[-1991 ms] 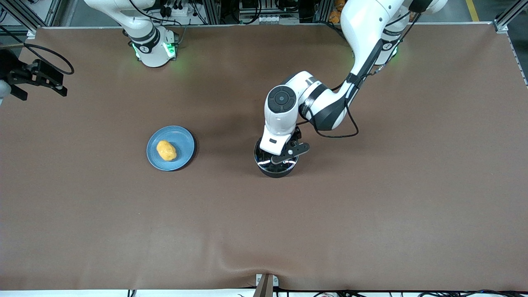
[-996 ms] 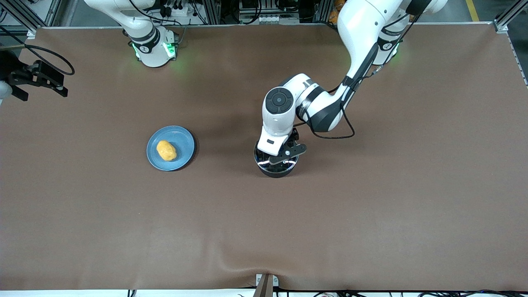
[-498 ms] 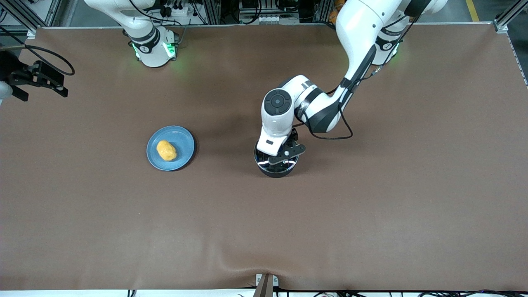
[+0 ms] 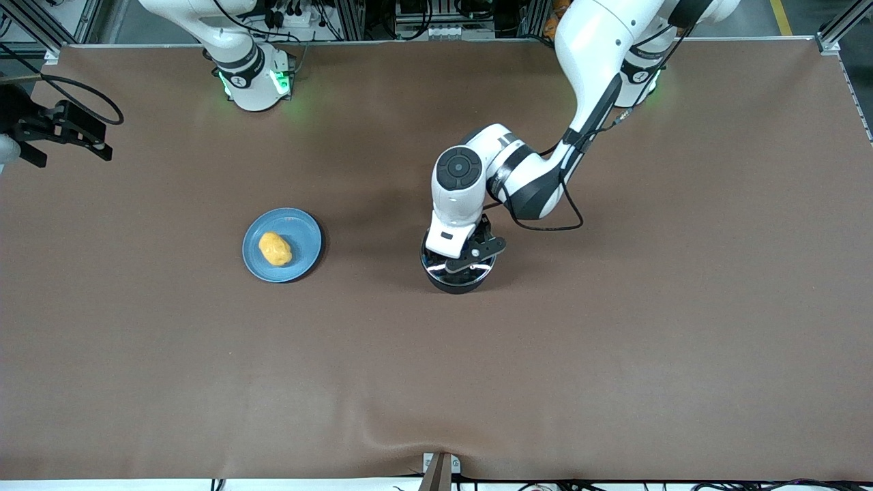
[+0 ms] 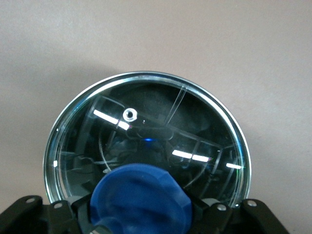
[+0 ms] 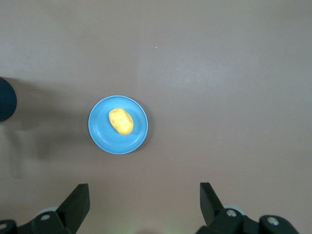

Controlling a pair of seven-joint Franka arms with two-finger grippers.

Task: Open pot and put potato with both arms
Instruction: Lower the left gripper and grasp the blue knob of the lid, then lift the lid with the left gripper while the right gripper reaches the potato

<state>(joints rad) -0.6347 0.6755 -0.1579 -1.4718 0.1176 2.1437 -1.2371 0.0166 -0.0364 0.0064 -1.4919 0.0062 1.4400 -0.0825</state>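
Note:
The black pot [image 4: 455,278] stands mid-table with its clear glass lid [image 5: 195,126] on; its handle is hidden under the left arm. My left gripper [image 4: 465,259] is down on the lid, its fingers [image 5: 141,212] closed against both sides of the blue knob [image 5: 141,192]. The yellow-orange potato [image 4: 275,248] lies on a light-blue plate [image 4: 303,235], toward the right arm's end of the table from the pot. My right gripper [image 4: 65,129] waits high at the right arm's end of the table, open and empty [image 6: 144,187], and looks down on the potato [image 6: 121,121] and plate [image 6: 105,141].
The brown table cover [image 4: 614,354] is bare around the pot and plate. The left arm's elbow and a looped cable [image 4: 545,218] hang over the table just beside the pot, on the side toward the robots' bases.
The left arm has sunk slightly and its wrist has shifted a little over the pot, bringing the gripper down around the lid's knob. The right arm, potato and plate have not moved.

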